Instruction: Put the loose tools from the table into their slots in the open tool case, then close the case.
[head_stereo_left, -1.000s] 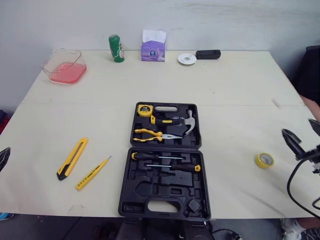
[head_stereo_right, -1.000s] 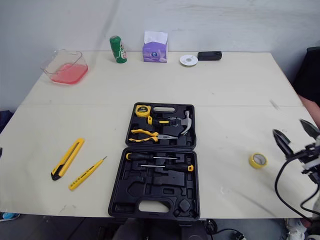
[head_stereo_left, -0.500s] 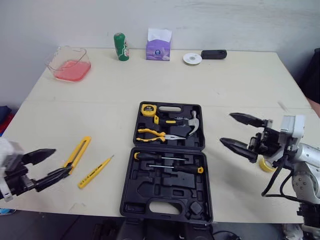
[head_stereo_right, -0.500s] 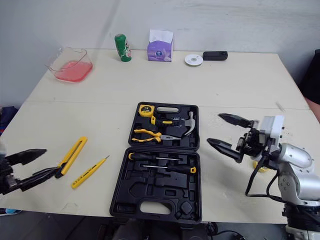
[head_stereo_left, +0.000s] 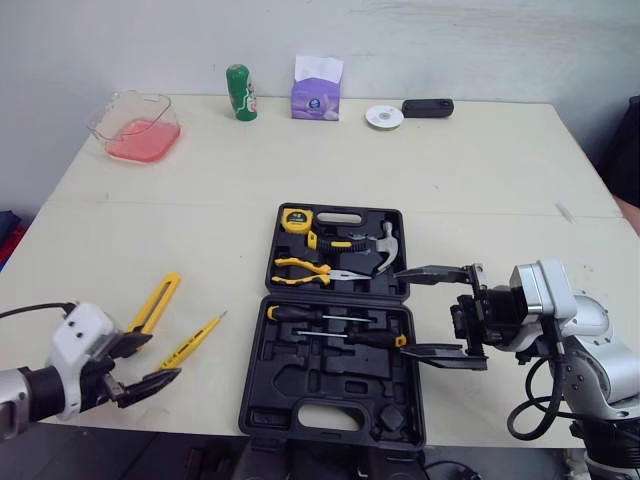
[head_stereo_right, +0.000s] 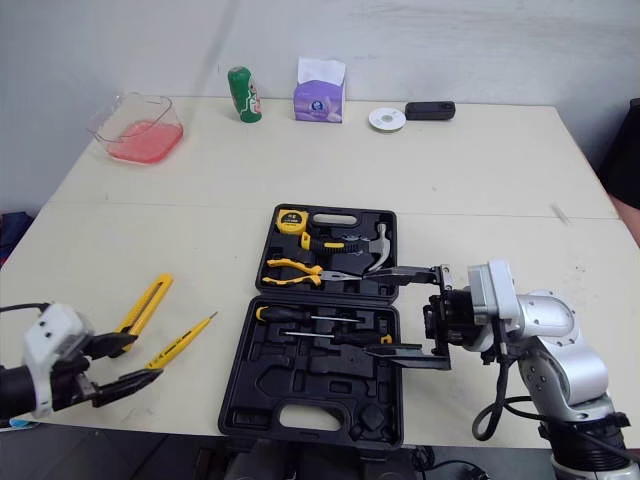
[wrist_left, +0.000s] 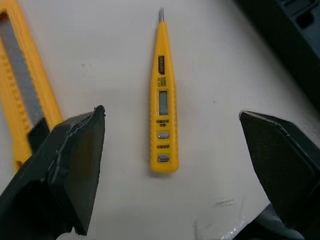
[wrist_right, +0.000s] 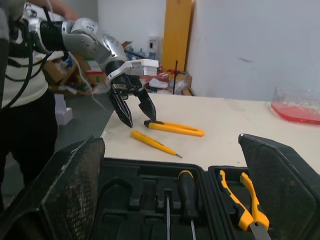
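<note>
The black tool case (head_stereo_left: 300, 385) lies open at the table's front centre. It holds a tape measure (head_stereo_left: 291, 219), hammer (head_stereo_left: 372, 246), pliers (head_stereo_left: 308, 269) and two screwdrivers (head_stereo_left: 335, 316). A yellow utility knife (head_stereo_left: 156, 302) and a yellow tester pen (head_stereo_left: 190, 342) lie on the table left of the case. My left gripper (head_stereo_left: 145, 362) is open just in front of them, and the pen (wrist_left: 162, 105) lies between its fingers' line of sight. My right gripper (head_stereo_left: 400, 311) is wide open over the case's right edge, holding nothing.
Along the far edge stand a clear tub of pink liquid (head_stereo_left: 135, 127), a green can (head_stereo_left: 238, 92), a purple tissue box (head_stereo_left: 316, 90), a white disc (head_stereo_left: 379, 116) and a black device (head_stereo_left: 428, 107). A person (wrist_right: 20, 100) stands beyond the table's left side.
Both arms have come inward. The right gripper moved left to the case's right edge; the left gripper moved right, close to the knife and pen. Both stay open.
</note>
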